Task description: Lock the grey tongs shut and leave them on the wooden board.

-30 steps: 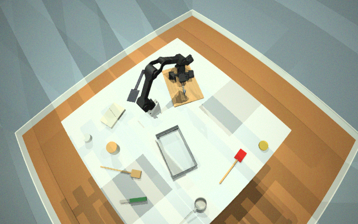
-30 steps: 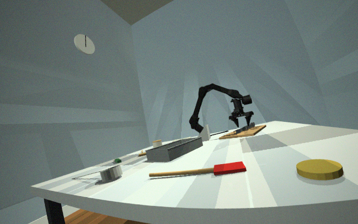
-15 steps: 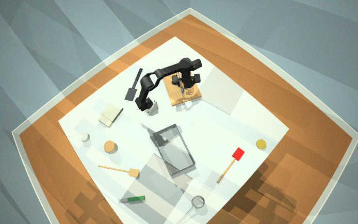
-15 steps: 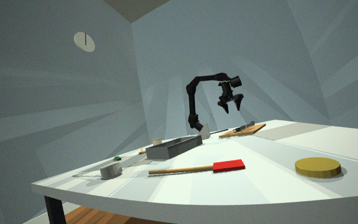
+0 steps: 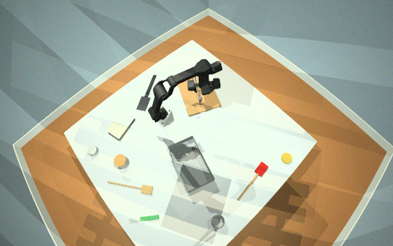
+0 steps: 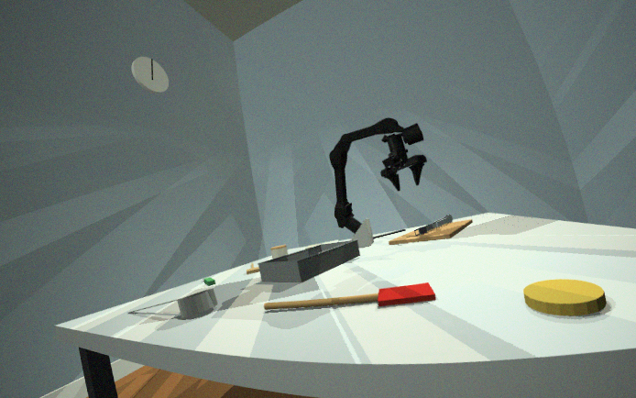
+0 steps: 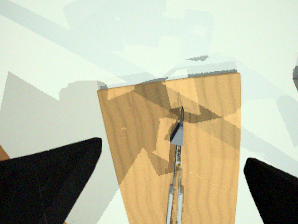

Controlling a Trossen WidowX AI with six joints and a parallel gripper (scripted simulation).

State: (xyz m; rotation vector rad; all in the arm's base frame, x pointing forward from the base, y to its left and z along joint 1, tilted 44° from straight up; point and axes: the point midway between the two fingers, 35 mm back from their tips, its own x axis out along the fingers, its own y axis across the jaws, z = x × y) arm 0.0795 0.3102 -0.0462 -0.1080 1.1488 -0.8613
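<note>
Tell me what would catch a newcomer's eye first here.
Probably the black arm, arched over the table with its fingers spread above the wooden board, where the grey tongs lie. Next come the red-headed spatula and the yellow disc, bright on the white tabletop, nearest the exterior camera.

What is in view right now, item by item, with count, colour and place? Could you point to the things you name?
tongs (image 5: 199, 99) (image 7: 177, 134): one, grey, on the board
board (image 5: 192, 109) (image 6: 452, 230) (image 7: 212, 130): one, wooden brown, beside the arm
roasting tin (image 5: 210, 173) (image 6: 328, 262): one, grey, mid-table
red-headed tool (image 5: 261, 169) (image 6: 406, 294): one, wooden handle, near the yellow disc
yellow disc (image 5: 286, 157) (image 6: 564, 300): one, near the table edge
green-handled tool (image 5: 149, 217): one, table
dark-grey spatula (image 5: 143, 103): one, beside the arm
wooden spatula (image 5: 146, 189): one, tan, table
cream block (image 5: 117, 130): one, dark strip alongside
orange-topped jar (image 5: 119, 160) (image 6: 279, 251): one, table
small cylinder (image 5: 92, 150): one, white, table
long-handled pan (image 5: 217, 227) (image 6: 197, 304): one, grey, table
clock (image 6: 145, 74): one, pale, wall
arm (image 5: 185, 76) (image 6: 341, 181): one, black
pincer (image 5: 204, 84) (image 6: 408, 186) (image 7: 174, 155): one, black, open above the board
</note>
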